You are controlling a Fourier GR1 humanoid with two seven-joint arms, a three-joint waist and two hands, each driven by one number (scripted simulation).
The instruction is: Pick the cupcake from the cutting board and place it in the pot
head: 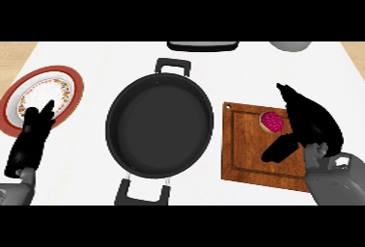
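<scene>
Pink-frosted cupcake (272, 121) is parked mid-right on the cutting board (246, 161), bracketed by the right hand (314, 125), fingers and thumb spread, not closed. Likely light and squishy, so it's best gripped low on its sides. Left hand (32, 135) is rested lower left, fingers relaxed.

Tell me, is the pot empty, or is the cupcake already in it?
Empty. The pot shows only its bare dark bottom; the cupcake lies on the cutting board, next to the right hand.
</scene>
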